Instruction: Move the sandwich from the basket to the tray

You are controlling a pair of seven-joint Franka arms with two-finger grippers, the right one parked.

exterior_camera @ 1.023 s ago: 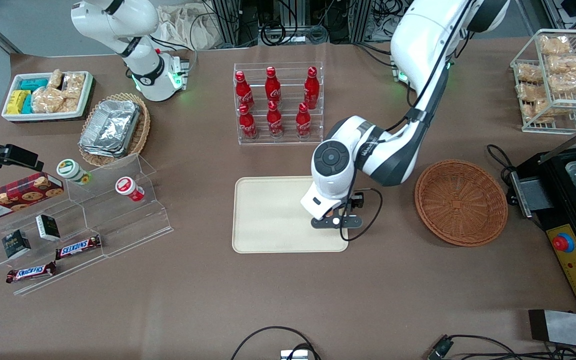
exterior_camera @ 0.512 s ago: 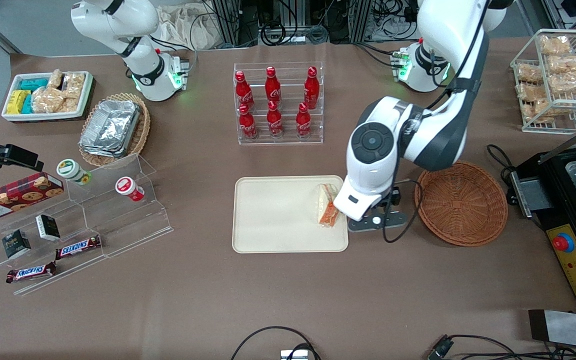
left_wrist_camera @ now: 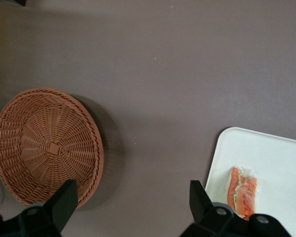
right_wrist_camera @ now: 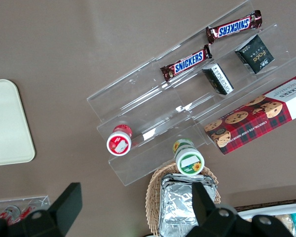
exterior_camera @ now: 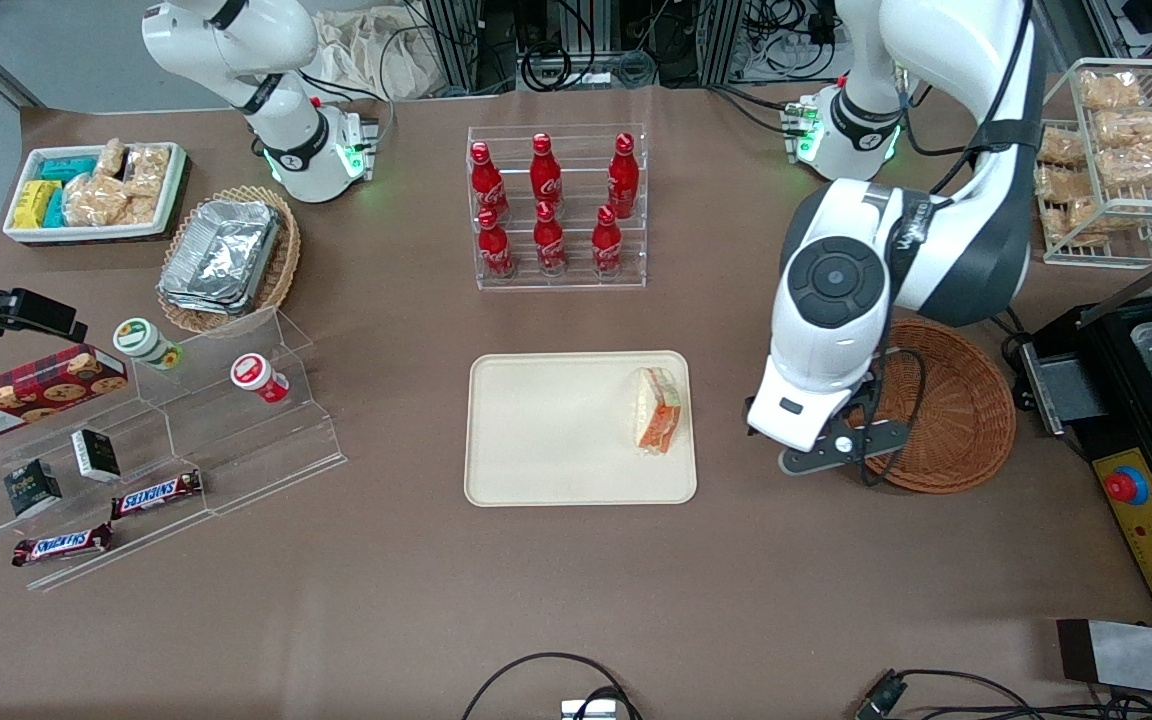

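The pincer (left_wrist_camera: 130,210) hangs above bare table (exterior_camera: 576,600), pointing down, between the tray (exterior_camera: 536,470) and the basket (exterior_camera: 946,410); its two fingers (left_wrist_camera: 61,202) are spread wide with nothing between them. The sandwich (exterior_camera: 658,411) lies on the tray, at the tray's end toward the pincer, near it but apart, orange filling facing up. The basket sits just beside the pincer, toward the working arm's end of the table. Above the pincer the white forearm (exterior_camera: 826,330) rises steeply, bends at a dark elbow (exterior_camera: 976,250) over the basket, and climbs farther from the front camera toward its base (exterior_camera: 851,140).
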